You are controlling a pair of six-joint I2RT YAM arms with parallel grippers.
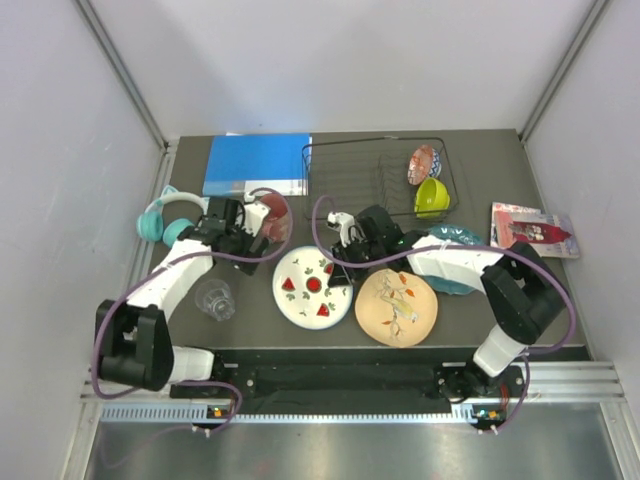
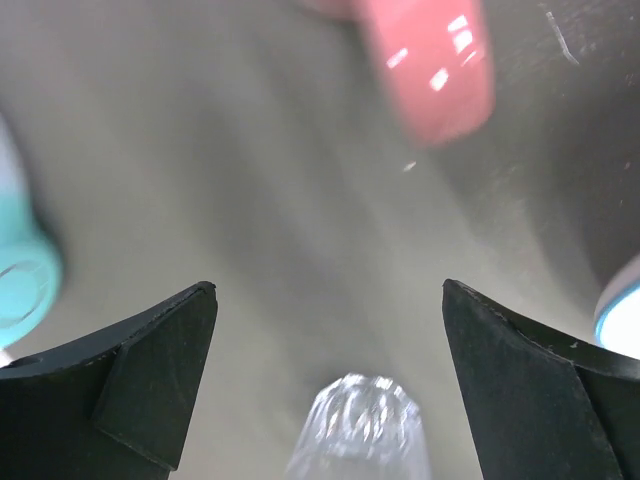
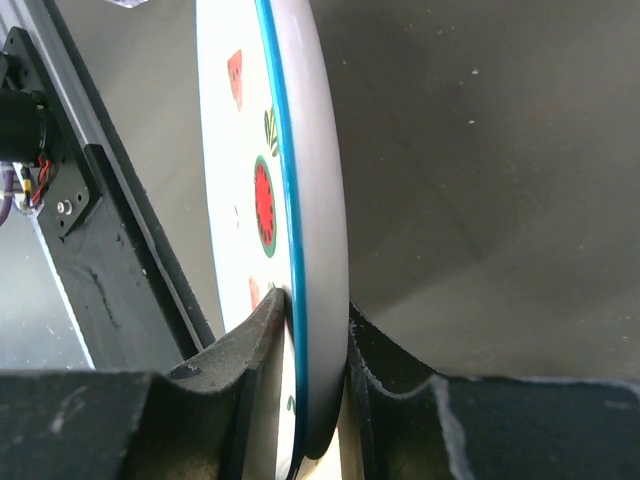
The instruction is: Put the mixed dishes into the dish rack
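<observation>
The black wire dish rack (image 1: 372, 178) stands at the back and holds the red patterned bowl (image 1: 423, 163) and the lime bowl (image 1: 432, 197) at its right end. My right gripper (image 1: 340, 268) is shut on the right rim of the white plate (image 1: 308, 290); its fingers (image 3: 262, 335) pinch that plate (image 3: 240, 150). The peach plate (image 1: 396, 308) lies beside it. The teal plate (image 1: 458, 270) is partly under my right arm. My left gripper (image 1: 256, 232) is open (image 2: 330, 290) next to the red tumbler (image 1: 276, 220) (image 2: 430, 60). The clear glass (image 1: 215, 298) (image 2: 360, 430) stands apart from the fingers.
A blue book (image 1: 258, 163) lies left of the rack. Teal headphones (image 1: 163, 220) lie at the far left and show in the left wrist view (image 2: 22, 280). A red-and-white packet (image 1: 532, 228) lies at the right. Grey walls close in three sides.
</observation>
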